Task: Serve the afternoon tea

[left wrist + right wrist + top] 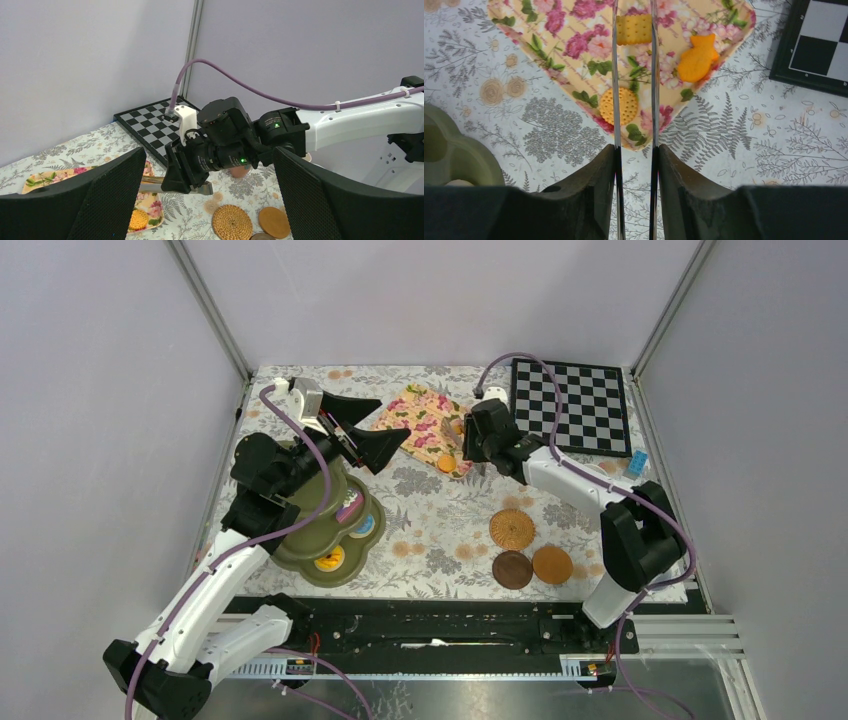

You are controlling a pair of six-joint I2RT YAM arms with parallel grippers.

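Observation:
My right gripper (466, 440) (635, 147) is shut on metal tongs (616, 75), whose two blades reach over a floral tray (420, 420) (574, 45). A round biscuit (619, 106) lies between the blades, with a square biscuit (634, 29) further along and a fish-shaped biscuit (698, 59) to the right. My left gripper (385, 425) (210, 150) is open and empty, held above the table beside the olive-green stand (300, 540). The stand holds small pastries (330, 560). Three round coasters (512, 529) lie at the front right. No mug shows clearly.
The black-and-white chessboard (570, 405) lies at the back right, with a small pale blue object (636, 464) by its near corner. In the left wrist view, my right arm (350, 120) crosses in front of the left gripper. Frame posts stand at the back corners.

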